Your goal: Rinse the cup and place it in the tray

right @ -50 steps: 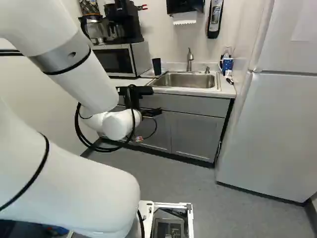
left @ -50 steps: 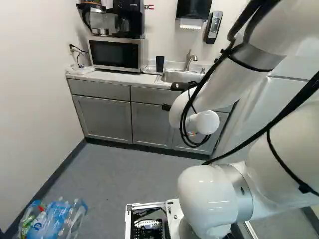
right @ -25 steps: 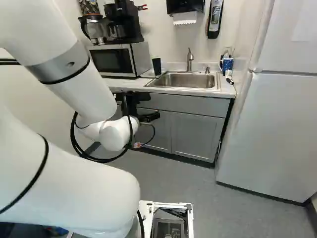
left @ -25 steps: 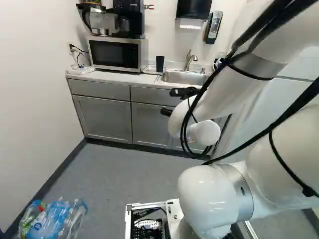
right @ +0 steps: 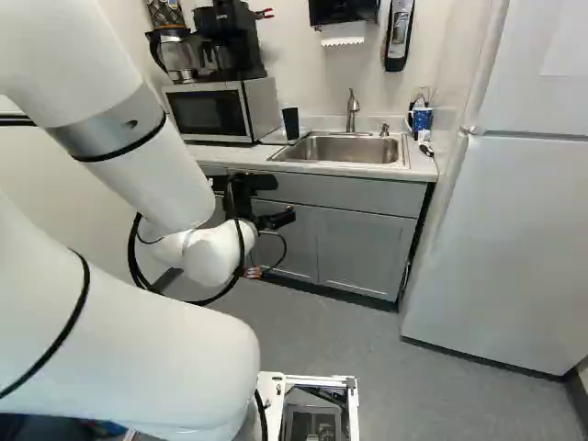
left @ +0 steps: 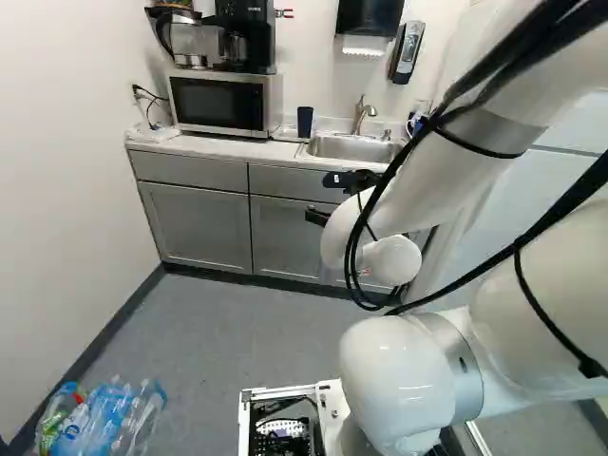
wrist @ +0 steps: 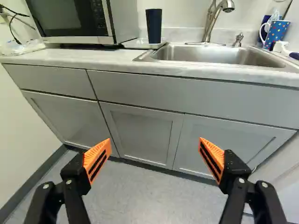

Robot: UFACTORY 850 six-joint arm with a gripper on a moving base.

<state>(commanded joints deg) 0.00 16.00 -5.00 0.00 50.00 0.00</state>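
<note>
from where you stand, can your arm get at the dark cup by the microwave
Probably yes: the gripper is open and nothing blocks the front of the cup, though the gripper aims low, at the cupboard doors, and the microwave stands close on one side.

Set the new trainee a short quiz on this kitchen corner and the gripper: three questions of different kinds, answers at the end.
1. What stands on the white tray beside the sink?
a) a frying pan
b) a dark cup
c) a yellow bowl

2. True or false: the gripper is closed around the dark cup.

3. Fill in the missing word: the black coffee maker stands on top of the ____.

Key: 1 b; 2 false, its fingers stand wide apart with nothing gripped; 3 microwave.
</note>
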